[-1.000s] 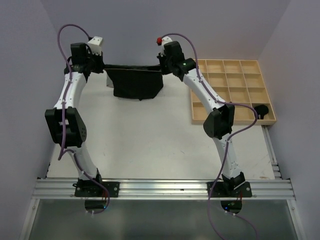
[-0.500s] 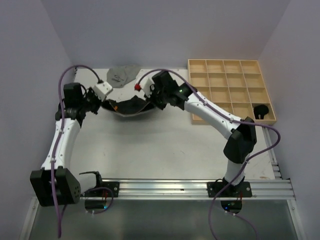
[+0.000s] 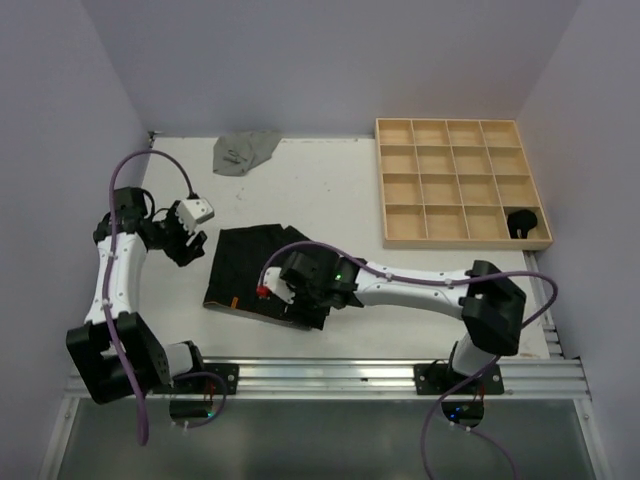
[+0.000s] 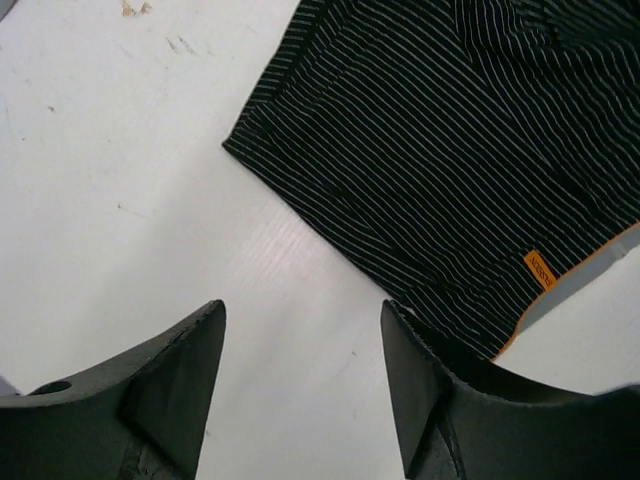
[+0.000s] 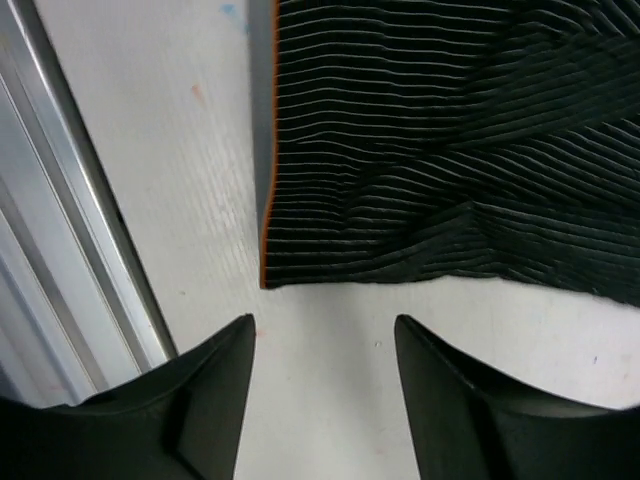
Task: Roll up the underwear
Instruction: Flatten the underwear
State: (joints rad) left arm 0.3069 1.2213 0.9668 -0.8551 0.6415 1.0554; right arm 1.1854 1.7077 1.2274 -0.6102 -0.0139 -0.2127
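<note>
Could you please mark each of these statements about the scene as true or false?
1. The black striped underwear lies spread flat on the table. True.
2. The left hand is clamped on that underwear. False: it is open over bare table, beside the cloth's edge.
3. The grey underwear sits inside the wooden tray. False: it lies on the table at the far edge, left of the tray.
4. One tray compartment holds a dark bundle. True: the near-right corner compartment.
5. The right hand is open with nothing between its fingers. True: the cloth's corner lies just beyond its fingertips.
</note>
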